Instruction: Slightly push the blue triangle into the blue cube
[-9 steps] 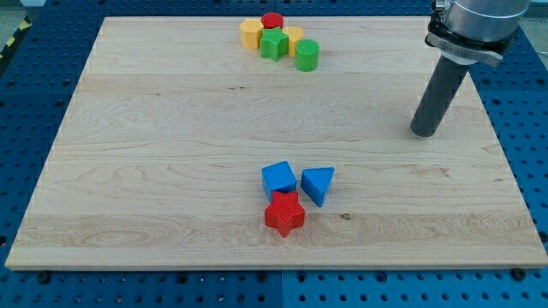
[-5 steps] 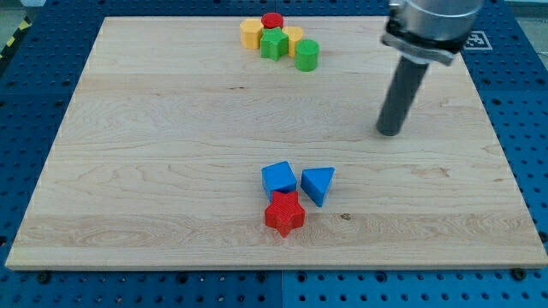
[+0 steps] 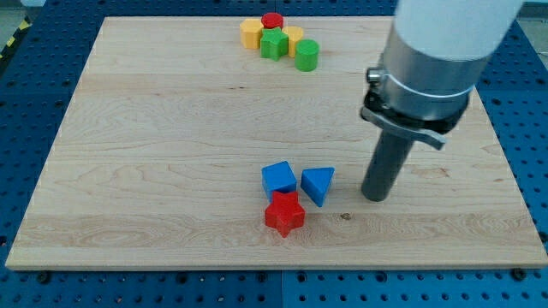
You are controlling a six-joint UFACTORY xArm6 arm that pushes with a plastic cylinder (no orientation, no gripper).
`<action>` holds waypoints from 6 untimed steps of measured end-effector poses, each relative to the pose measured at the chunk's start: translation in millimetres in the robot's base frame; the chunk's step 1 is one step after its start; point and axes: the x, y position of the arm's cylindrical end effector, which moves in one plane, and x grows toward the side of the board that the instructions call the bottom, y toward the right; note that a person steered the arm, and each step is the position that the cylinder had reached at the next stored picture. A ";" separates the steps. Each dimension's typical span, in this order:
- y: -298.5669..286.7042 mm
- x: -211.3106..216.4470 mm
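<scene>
The blue triangle (image 3: 317, 184) lies on the wooden board just right of the blue cube (image 3: 279, 178), with a narrow gap between them. A red star block (image 3: 284, 215) sits just below the two and touches the cube's lower edge. My tip (image 3: 373, 197) rests on the board to the right of the blue triangle, about a block's width away and not touching it.
Near the view's top a cluster of blocks stands together: a red cylinder (image 3: 272, 20), a yellow block (image 3: 251, 34), a green block (image 3: 274, 44), another yellow block (image 3: 294, 37) and a green cylinder (image 3: 306, 55). The board (image 3: 154, 145) lies on a blue perforated table.
My tip has moved from the board's right side toward the view's bottom left, ending close to the right of the blue triangle. The blocks have not moved.
</scene>
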 end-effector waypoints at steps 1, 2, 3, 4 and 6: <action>-40.0 0.0; -57.1 -2.6; -65.7 -3.7; -73.4 -3.7; -74.8 -3.7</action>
